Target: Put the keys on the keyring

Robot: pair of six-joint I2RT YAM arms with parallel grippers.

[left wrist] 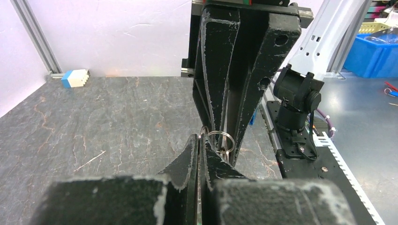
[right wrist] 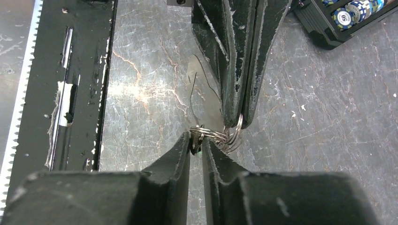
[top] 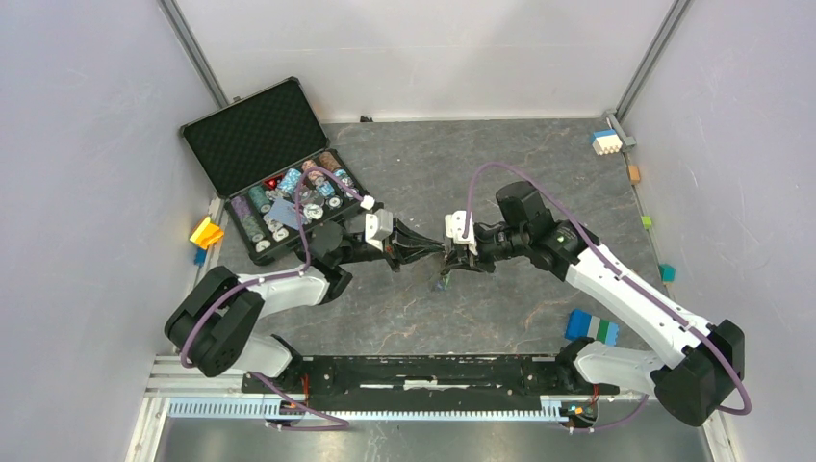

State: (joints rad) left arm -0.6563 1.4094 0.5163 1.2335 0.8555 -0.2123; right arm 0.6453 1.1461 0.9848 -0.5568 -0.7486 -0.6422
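- Keyring, a few small silver rings with a thin see-through flat piece hanging by them, was held up off the grey stone-patterned table (top: pixel 539 183), over its middle, between the two grippers, which met tip to tip.
- Left gripper (left wrist: pixel 199 140) was fully closed. Its fingertips pinched the rings of the keyring, and a thin ring stuck out from between them.
- Right gripper (right wrist: pixel 196 140) was closed down to a narrow gap, with the same silver rings running into that gap. A green speck showed between the tips; I could not tell what it was.
- Keys (top: pixel 441 282): small items with a blue-green tint hung just below the meeting point in the top view, too small to resolve.
- A black foam-lined case (top: pixel 252 135) of round poker chips lay open at the table's far left, well apart from the grippers.
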